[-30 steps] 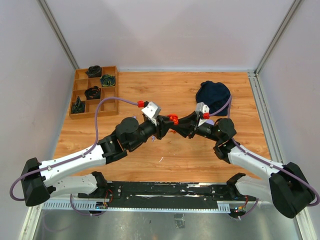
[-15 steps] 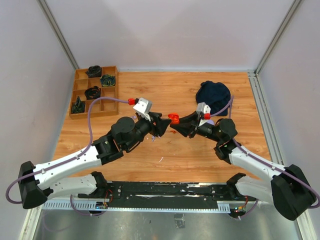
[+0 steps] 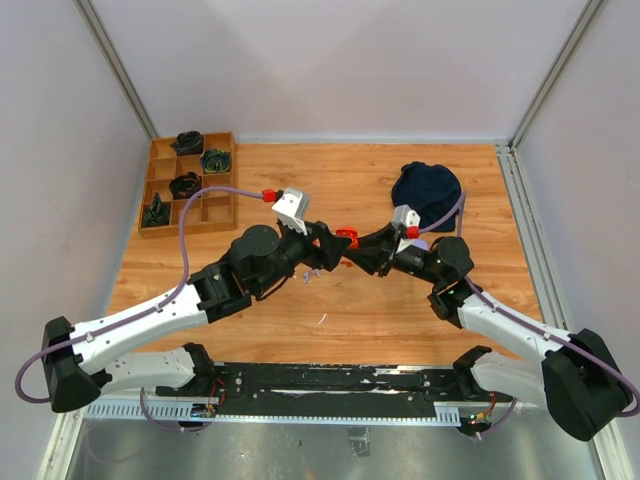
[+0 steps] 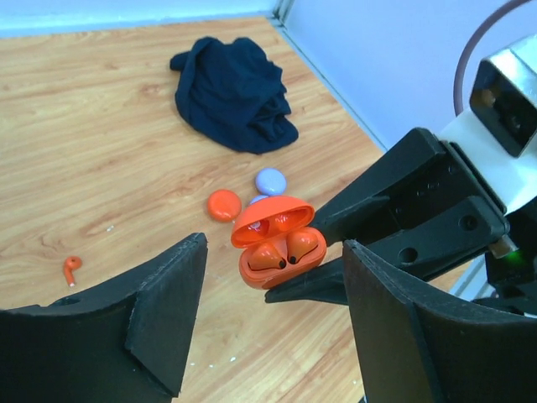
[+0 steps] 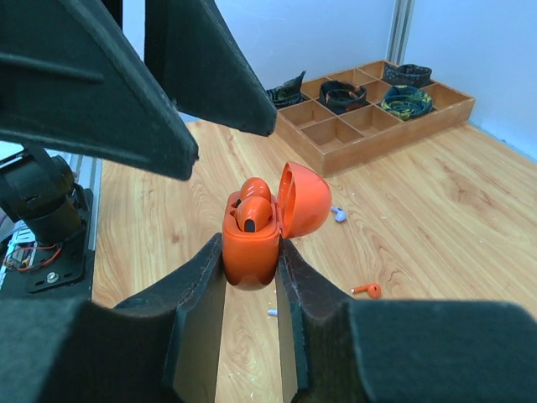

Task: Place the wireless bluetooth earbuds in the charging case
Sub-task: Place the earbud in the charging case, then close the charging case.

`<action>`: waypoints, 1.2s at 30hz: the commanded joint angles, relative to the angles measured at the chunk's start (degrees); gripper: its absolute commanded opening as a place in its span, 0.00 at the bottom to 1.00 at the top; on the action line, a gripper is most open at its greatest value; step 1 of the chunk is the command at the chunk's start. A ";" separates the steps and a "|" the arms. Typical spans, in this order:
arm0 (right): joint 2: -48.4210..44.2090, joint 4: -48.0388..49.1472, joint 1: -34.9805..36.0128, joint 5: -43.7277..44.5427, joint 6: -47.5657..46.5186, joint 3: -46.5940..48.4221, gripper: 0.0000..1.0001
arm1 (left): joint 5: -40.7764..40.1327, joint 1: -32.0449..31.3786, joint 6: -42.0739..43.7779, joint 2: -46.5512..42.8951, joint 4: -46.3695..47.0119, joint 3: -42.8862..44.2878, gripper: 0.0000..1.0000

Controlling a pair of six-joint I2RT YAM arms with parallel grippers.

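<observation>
The left gripper (image 3: 328,249) had pulled back from the orange charging case (image 3: 346,237) a moment ago — now it has come close again, fingers spread wide, just short of it. The grey camera block (image 3: 292,206) on its wrist sits a little farther up the table.

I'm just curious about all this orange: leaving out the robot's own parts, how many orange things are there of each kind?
Orange plastic charging case, open, held in the right pincer: 1
Orange earbuds seated in the case: 2
Loose orange earbud on the wooden table: 1
Round orange puck on the table: 1
Total: 5
</observation>
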 commanded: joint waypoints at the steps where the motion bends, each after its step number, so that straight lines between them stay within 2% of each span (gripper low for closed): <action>1: -0.27 0.08 0.46 -2.46 -0.82 0.42 0.05 | 5.76 3.14 -1.32 0.28 -1.54 2.19 0.72; 5: 0.15 -0.01 0.42 -4.32 -0.22 0.43 0.05 | 19.15 9.48 -4.66 0.31 -0.94 1.23 0.74; 9: 1.01 0.72 0.43 -6.30 0.88 0.68 0.05 | 32.91 13.25 -6.14 1.90 0.04 1.24 0.76; 15: 1.92 1.71 0.37 -8.05 2.06 1.28 0.05 | 45.75 17.71 -9.66 5.15 1.93 0.96 0.76; 22: 3.05 2.94 0.38 -9.00 3.26 1.60 0.05 | 51.84 19.33 -10.42 6.49 3.33 0.74 0.76; 26: 3.64 3.41 0.21 -9.56 3.93 1.52 0.05 | 55.65 19.65 -11.15 7.25 4.69 0.74 0.72; 36: 4.07 1.72 -0.76 -12.81 5.04 1.07 0.06 | 56.44 20.68 -10.69 4.49 8.23 -0.68 0.67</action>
